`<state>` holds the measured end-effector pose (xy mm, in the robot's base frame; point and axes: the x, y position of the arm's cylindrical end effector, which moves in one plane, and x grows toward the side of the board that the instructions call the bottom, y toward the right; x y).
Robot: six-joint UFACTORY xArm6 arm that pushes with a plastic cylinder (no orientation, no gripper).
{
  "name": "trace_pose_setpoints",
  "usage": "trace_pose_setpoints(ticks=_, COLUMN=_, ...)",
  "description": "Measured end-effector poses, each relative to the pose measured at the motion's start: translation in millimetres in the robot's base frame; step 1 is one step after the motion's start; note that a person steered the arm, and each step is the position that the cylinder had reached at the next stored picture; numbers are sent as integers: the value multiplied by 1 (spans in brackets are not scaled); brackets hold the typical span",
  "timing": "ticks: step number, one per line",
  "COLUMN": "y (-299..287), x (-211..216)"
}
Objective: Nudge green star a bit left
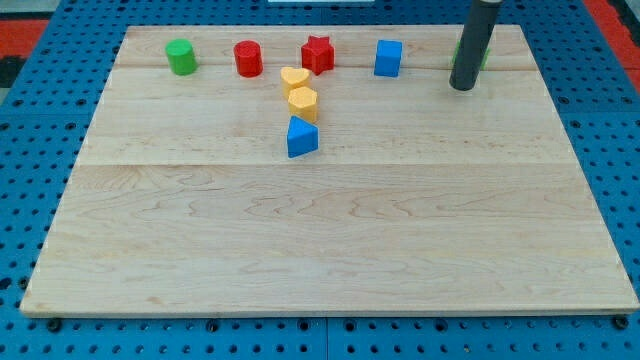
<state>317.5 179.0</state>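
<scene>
The wooden board [330,240] lay on a blue pegboard. My tip [462,87] stood at the view's top right, directly before the mostly hidden green star [485,55], seemingly touching it.

No text, label, brand, number or sign can be read anywhere in the camera view. The pale wooden bench [330,250] shows only bare grain, the small coloured blocks on it have plain faces, and the blue perforated surface around the bench carries no markings that can be made out.
</scene>
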Motion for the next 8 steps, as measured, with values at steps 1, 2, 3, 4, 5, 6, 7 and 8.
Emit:
trace_pose_setpoints(ticks=1, y=0, x=0)
trace_pose_setpoints(ticks=2, y=28, x=0)
trace_pose_setpoints(ticks=3, y=84, x=0)
trace_pose_setpoints(ticks=4, y=84, x=0)
trace_pose_setpoints(ticks=5, y=86, x=-10)
trace_pose_setpoints(ticks=6, y=102, x=-35)
trace_pose_setpoints(ticks=7, y=103, x=-49)
trace_pose_setpoints(ticks=8, y=103, x=-56)
